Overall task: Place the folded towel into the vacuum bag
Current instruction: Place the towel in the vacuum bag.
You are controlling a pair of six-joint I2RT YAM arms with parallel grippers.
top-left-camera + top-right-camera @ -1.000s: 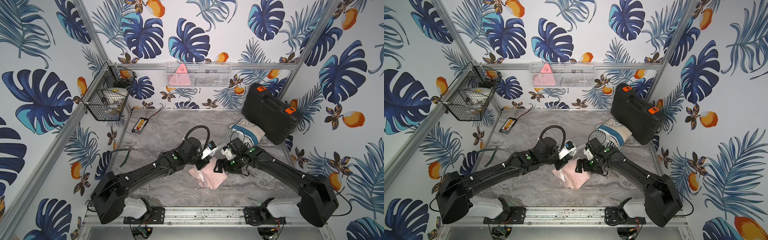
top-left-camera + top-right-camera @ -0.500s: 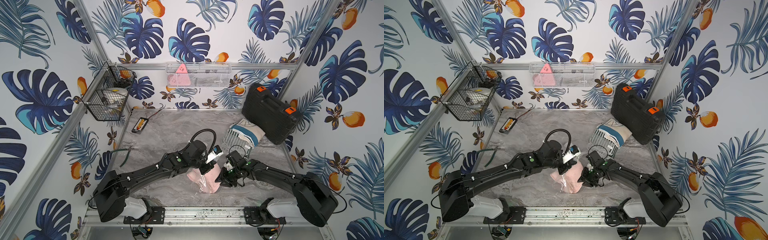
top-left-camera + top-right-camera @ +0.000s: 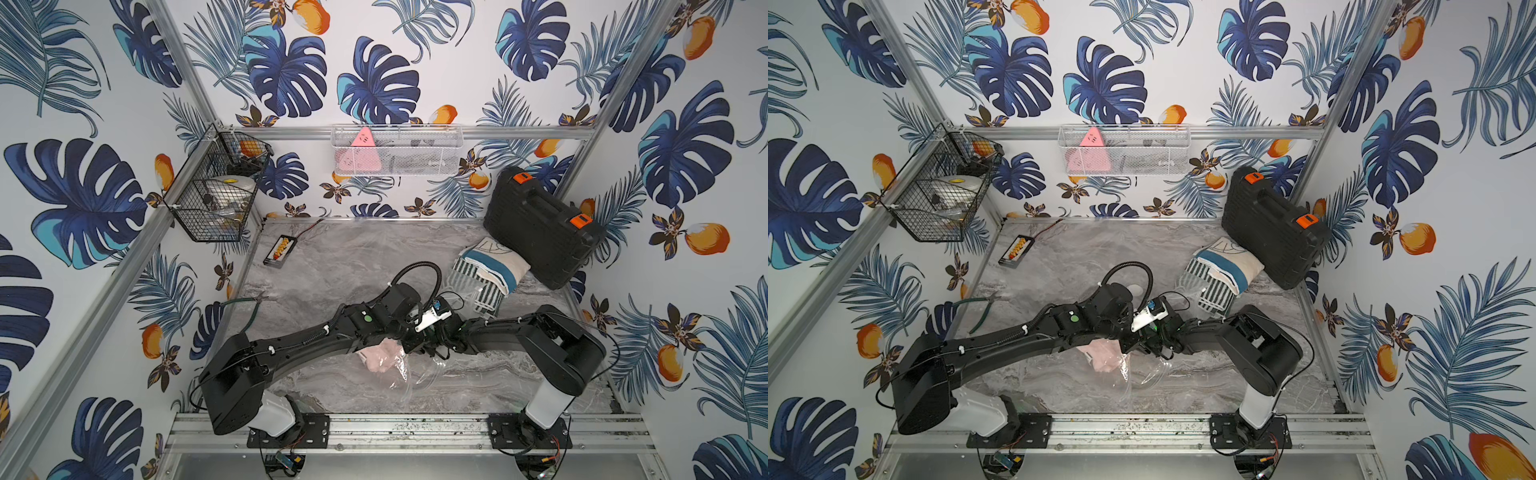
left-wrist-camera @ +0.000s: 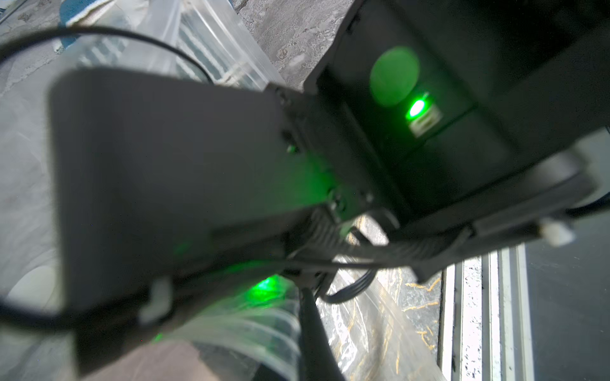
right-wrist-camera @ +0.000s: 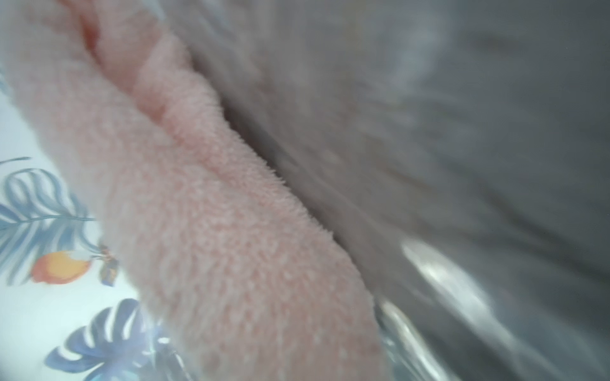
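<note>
The pink folded towel [image 3: 376, 359] [image 3: 1102, 357] lies bunched at the front middle of the table, partly behind the clear vacuum bag [image 3: 409, 376] [image 3: 1142, 378]. The bag's crinkled plastic hangs below both wrists. My left gripper [image 3: 409, 343] is shut on the bag's banded edge; its dark fingers [image 4: 312, 333] show against the plastic [image 4: 363, 330]. My right gripper [image 3: 430, 347] sits low beside it, under the left wrist. Pink towel [image 5: 214, 231] fills the right wrist view against the bag film [image 5: 462, 165] and hides the jaws.
Striped and blue-banded cloth [image 3: 486, 270] lies at the back right against a black tool case [image 3: 540, 228]. A small bead frame [image 3: 280, 249] and a green cable [image 3: 249, 301] lie at the left. Wire baskets [image 3: 216, 199] [image 3: 395, 153] hang on the walls.
My right gripper dropped toward the table's front, moved left against the towel, and its jaws narrowed from wide open. The towel bunched and shifted left. My left wrist edged right, still shut.
</note>
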